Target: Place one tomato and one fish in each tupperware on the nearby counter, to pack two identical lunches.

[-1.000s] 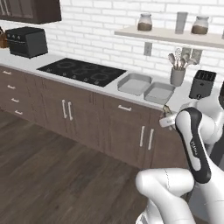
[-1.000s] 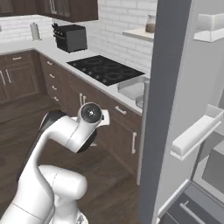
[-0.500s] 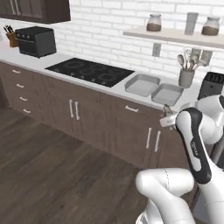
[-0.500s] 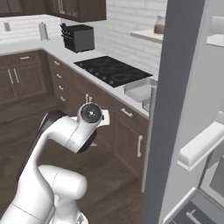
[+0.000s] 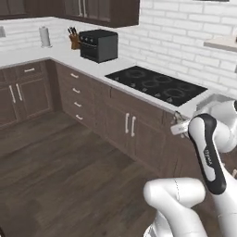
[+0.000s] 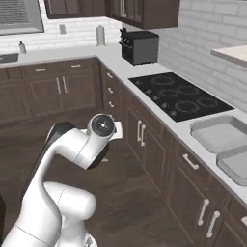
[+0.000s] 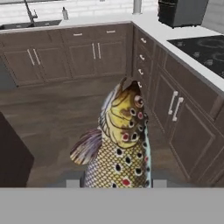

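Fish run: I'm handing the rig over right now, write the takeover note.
Gripper: shut on the fish, which sticks up ahead of the hand, out over the floor in front of the cabinets.
Trays: two tupperware and side by side on the counter, right of the cooktop. What shows of them looks empty.
Done: one fish picked up.
Left: set this fish in a tray, then the second fish and both tomatoes, none of which are in sight.

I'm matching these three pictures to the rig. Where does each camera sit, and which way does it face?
Left base view: behind the arm's left, facing the counter and cooktop; white arm lower right.
Right base view: behind its right, same cooktop, two tupperware; arm lower left.
Hand view: along the gripper, at the held fish.
All share the black toaster.
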